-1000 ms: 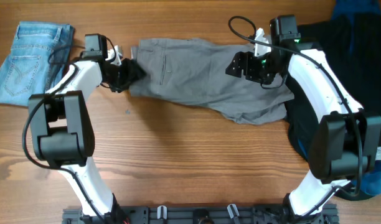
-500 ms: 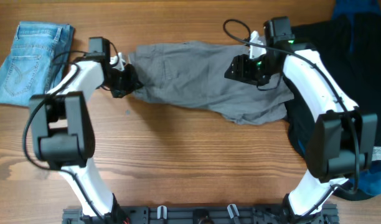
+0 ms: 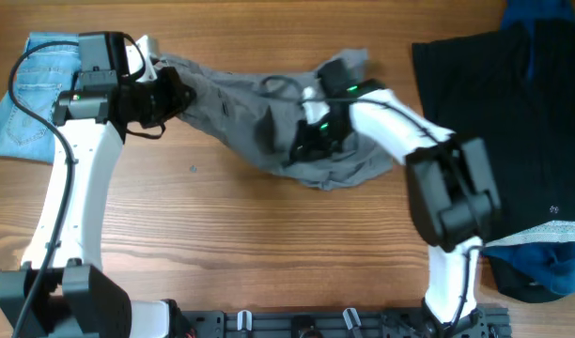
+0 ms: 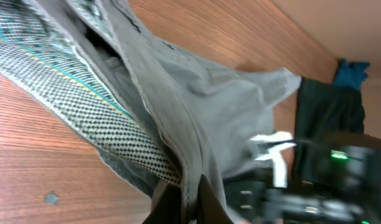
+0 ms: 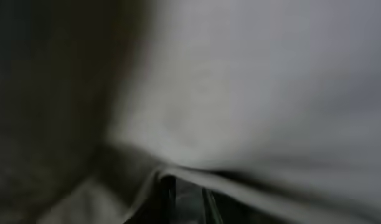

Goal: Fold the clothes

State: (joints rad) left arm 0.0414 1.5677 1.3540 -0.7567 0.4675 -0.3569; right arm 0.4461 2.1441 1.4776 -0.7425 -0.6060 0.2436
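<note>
grey trousers (image 3: 226,108) bunched on the worktop (image 3: 269,244) seem mid-spreading: left jaws clench one end, right jaws i cannot tell, next needs a taut pull.

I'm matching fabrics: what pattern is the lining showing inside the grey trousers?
Fine black-and-white check lining inside the grey trousers; left wrist view shows it best.

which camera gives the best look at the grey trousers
The overhead view: it shows the grey trousers nearly whole, bunched up on the table. The left wrist view shows only a close stretch of the fabric and its checked lining. The right wrist view is just a grey blur of cloth.
</note>
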